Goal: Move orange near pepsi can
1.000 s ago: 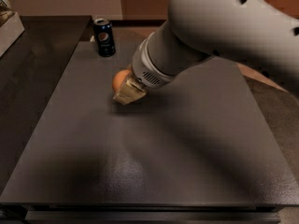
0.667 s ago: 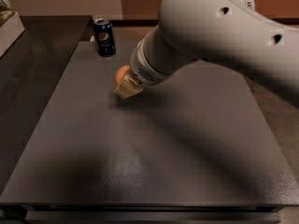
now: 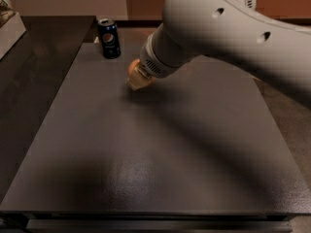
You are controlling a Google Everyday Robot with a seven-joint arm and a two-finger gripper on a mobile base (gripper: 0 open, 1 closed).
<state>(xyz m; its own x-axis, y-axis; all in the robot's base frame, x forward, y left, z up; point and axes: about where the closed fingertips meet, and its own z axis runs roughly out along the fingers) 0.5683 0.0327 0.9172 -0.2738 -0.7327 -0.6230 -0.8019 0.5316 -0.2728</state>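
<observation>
The pepsi can (image 3: 109, 38), dark blue with a silver top, stands upright at the far left of the grey tabletop (image 3: 146, 159). The orange (image 3: 132, 65) is just right of and in front of the can, a short gap away, mostly hidden behind my wrist. My gripper (image 3: 136, 79) reaches down from the upper right and is shut on the orange, with a tan finger (image 3: 135, 83) across its front. The orange is held in the air, well above the tabletop.
My thick white arm (image 3: 228, 33) fills the upper right and hides the table's far right part. A pale box (image 3: 8, 25) sits at the far left on a darker surface. The tabletop's front edge runs along the bottom.
My gripper and the orange have moved together toward the far side, closer to the pepsi can. The can has stayed in place.
</observation>
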